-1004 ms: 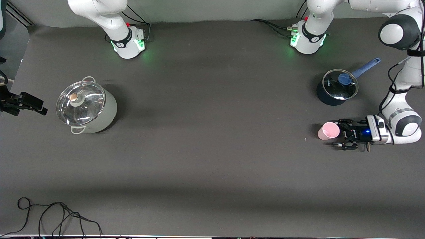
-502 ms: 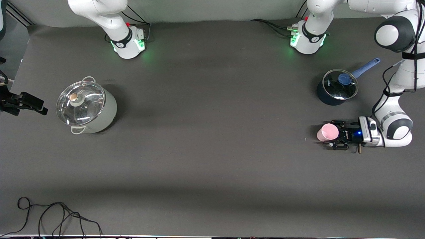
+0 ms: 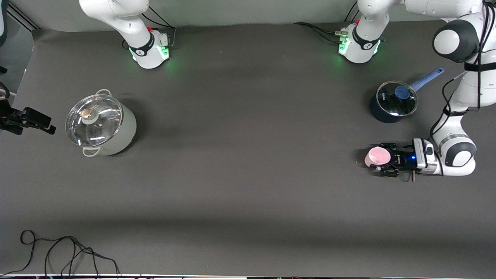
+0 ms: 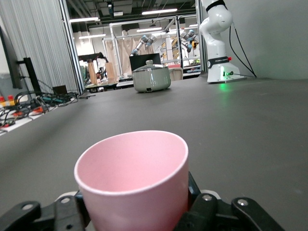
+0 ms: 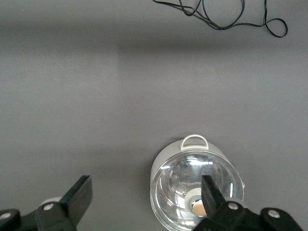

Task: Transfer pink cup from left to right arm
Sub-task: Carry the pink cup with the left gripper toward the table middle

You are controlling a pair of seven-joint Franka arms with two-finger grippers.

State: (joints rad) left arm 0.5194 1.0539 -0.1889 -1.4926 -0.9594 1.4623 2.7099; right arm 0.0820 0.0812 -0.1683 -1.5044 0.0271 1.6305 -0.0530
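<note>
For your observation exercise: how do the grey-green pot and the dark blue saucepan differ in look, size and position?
The grey-green pot is larger and pale, with two loop handles; the dark blue saucepan is smaller and dark, with one long blue handle. The pot sits toward the right arm's end of the table, the saucepan toward the left arm's end. Both wear glass lids.

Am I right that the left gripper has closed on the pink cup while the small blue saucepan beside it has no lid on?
Not quite: the left gripper is shut on the pink cup, but the blue saucepan has its glass lid on, as the front view shows.
</note>
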